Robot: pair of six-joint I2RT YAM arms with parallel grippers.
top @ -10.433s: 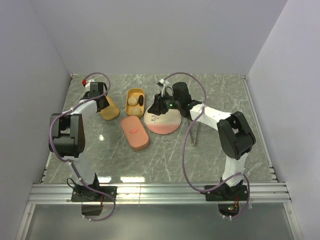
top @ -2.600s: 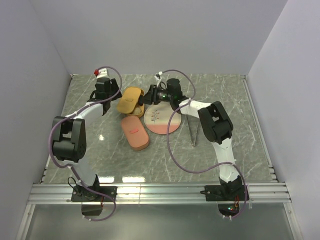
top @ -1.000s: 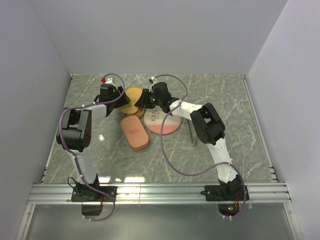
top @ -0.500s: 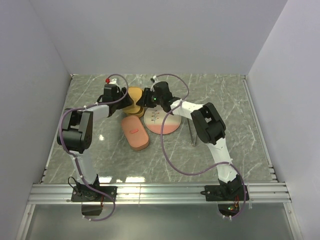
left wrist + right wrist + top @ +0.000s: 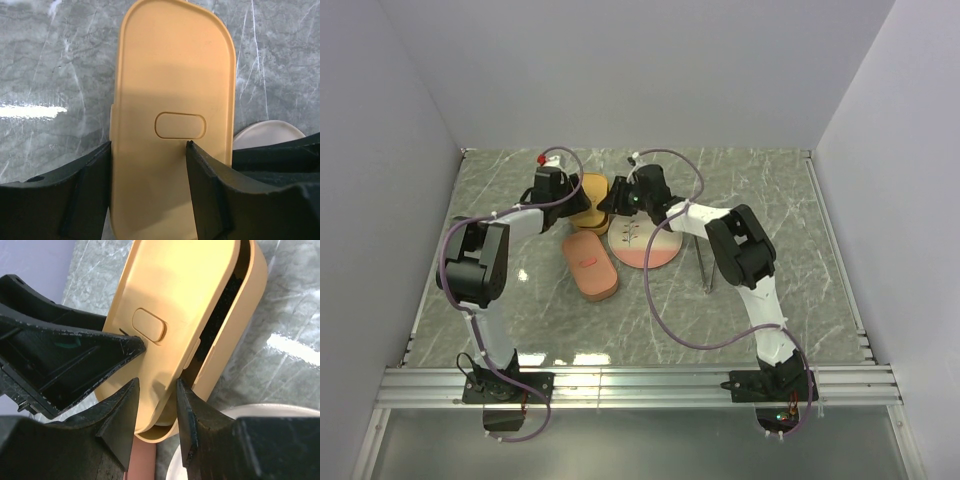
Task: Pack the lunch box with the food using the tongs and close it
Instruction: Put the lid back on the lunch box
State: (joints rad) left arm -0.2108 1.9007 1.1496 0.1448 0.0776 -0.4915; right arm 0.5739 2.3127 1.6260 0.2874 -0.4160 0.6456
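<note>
The yellow lunch box (image 5: 588, 208) stands left of the plate. Its lid (image 5: 175, 65) lies tilted over the base (image 5: 242, 305), with a dark gap left along one side. My left gripper (image 5: 148, 147) is part open on the lid, one finger at its edge and the other on its top by the oval recess. My right gripper (image 5: 155, 387) is open and straddles the near end of the lid. The food is hidden inside the box. The tongs (image 5: 708, 262) lie on the table to the right of the plate.
The round cream-and-pink plate (image 5: 645, 243) sits right beside the box, under my right arm. A salmon-pink oval piece (image 5: 590, 265) lies in front of the box. Walls enclose the table at the back and on both sides.
My left gripper has shifted right, bringing the lid down over the box. My right gripper has come in at the lid's near end and its jaws have kept about the same opening.
</note>
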